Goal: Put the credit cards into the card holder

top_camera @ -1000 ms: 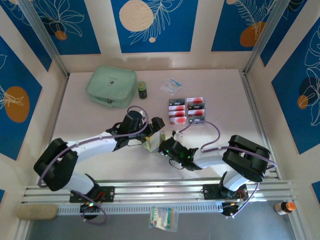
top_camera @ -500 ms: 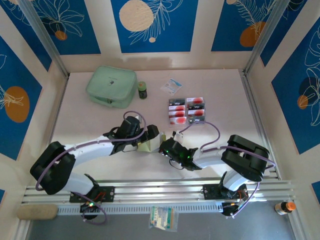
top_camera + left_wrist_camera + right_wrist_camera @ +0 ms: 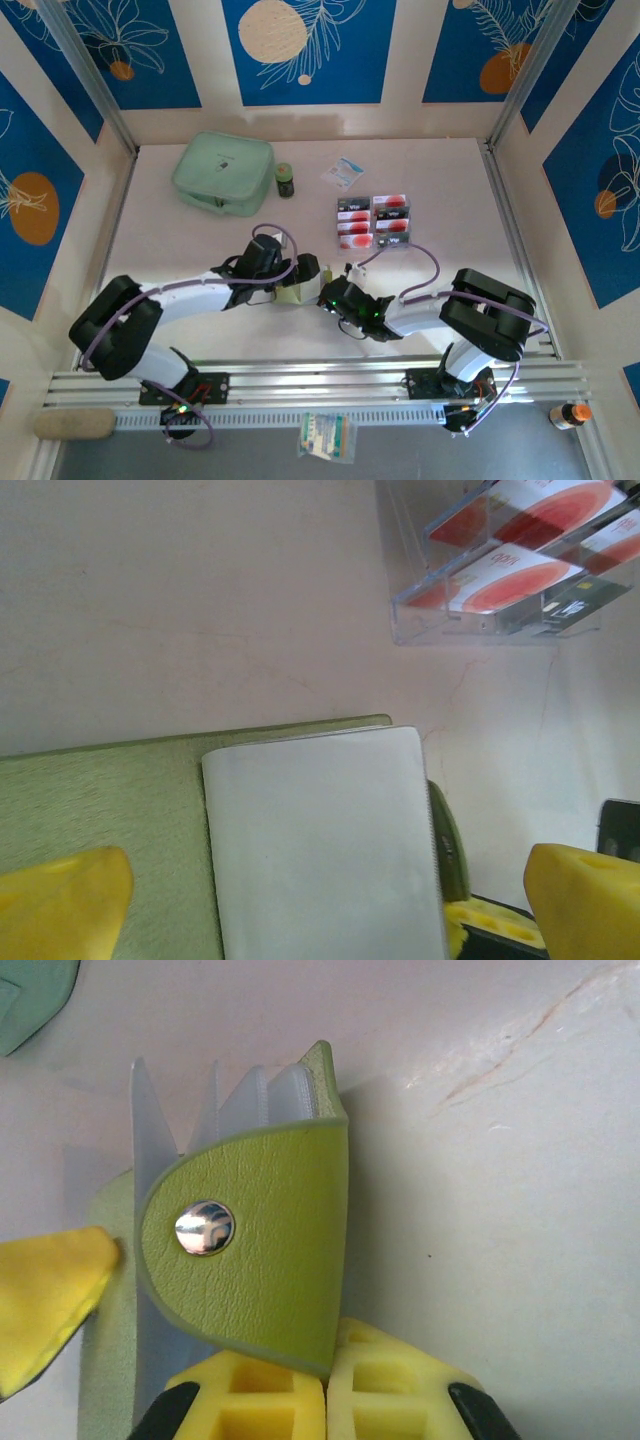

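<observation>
Card holder [image 3: 299, 283] sits mid-table, open, clear sleeves fanned out. Right gripper [image 3: 326, 1390] is clamped tight on the snap flap from the right side, pinning it, same as a second ago. Left gripper [image 3: 320, 900] is what changed: the arm has flattened and brought it down closer onto the holder. Its jaws are spread wide and empty, one finger on each side of a pale sleeve. Credit cards [image 3: 373, 220] all still lie in the clear tray [image 3: 410, 615] at 1 o'clock from the holder, near but apart. So no card is loaded yet. Left arm looks set to steady or spread the sleeves, and the card pick still has to happen.
</observation>
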You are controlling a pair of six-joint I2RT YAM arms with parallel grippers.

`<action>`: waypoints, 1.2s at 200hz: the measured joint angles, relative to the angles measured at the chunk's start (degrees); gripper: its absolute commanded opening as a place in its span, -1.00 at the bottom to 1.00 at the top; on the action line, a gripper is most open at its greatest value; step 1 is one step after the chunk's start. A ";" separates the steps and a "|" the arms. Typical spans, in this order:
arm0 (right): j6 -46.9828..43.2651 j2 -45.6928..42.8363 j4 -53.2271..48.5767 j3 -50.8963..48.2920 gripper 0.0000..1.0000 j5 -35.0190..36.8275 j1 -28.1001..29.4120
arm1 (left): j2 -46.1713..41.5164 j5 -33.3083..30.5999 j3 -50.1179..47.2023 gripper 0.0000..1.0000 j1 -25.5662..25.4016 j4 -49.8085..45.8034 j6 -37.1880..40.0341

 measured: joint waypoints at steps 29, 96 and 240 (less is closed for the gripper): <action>0.02 0.13 0.04 0.00 -1.00 0.00 0.00 | 2.82 0.24 0.00 1.00 0.02 0.96 1.09; 0.02 0.15 0.02 0.00 -1.00 -0.02 0.00 | 3.13 0.20 -0.66 1.00 0.15 2.25 2.89; 0.24 0.55 -0.02 0.04 -1.00 0.00 0.00 | -1.49 -3.78 -3.63 0.98 0.81 0.90 4.44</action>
